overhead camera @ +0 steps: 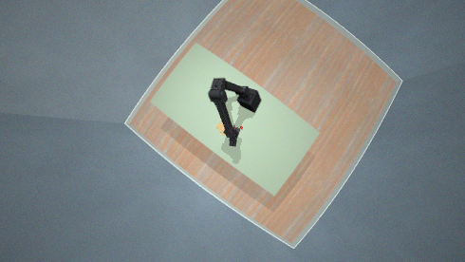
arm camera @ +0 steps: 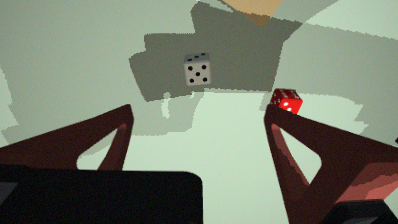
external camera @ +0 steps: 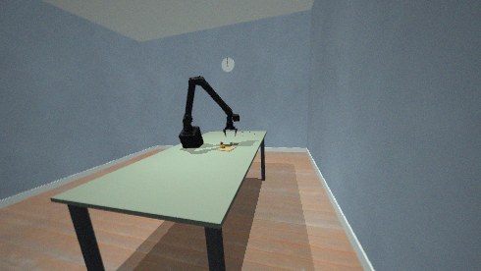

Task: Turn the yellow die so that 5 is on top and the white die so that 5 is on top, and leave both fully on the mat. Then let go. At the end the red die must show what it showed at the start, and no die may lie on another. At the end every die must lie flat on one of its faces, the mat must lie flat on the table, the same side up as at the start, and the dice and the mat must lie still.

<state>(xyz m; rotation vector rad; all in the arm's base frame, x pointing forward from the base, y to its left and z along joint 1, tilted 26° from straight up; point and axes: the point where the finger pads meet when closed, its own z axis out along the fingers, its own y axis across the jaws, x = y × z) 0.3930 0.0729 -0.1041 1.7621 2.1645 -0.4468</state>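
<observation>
The fingers (external camera: pixel 225 133) are spread wide, with nothing between them, and stand above the surface (overhead camera: pixel 180 85) (external camera: pixel 162 182) (arm camera: pixel 230 155). From the top they are too small and covered to make out well. The arm (overhead camera: pixel 222 111) (external camera: pixel 212 95) rises from its base, bends at the elbow and slopes down to them.

The white die (arm camera: pixel 197 71) lies off the mat, on the surface, in a dark patch of shadow. In the wrist view it appears beyond the fingertips and between them sideways; its large pale face shows five pips, its narrow darker face three. The red die (overhead camera: pixel 241 127) (external camera: pixel 221 143) (arm camera: pixel 287 101) is also off the mat, partly behind one fingertip in the wrist view.

The yellow die (external camera: pixel 223 146) is on the tan mat (overhead camera: pixel 219 128) (external camera: pixel 229 148) (arm camera: pixel 255 9); its pips are too small to read. Only a corner of the mat enters the wrist view.
</observation>
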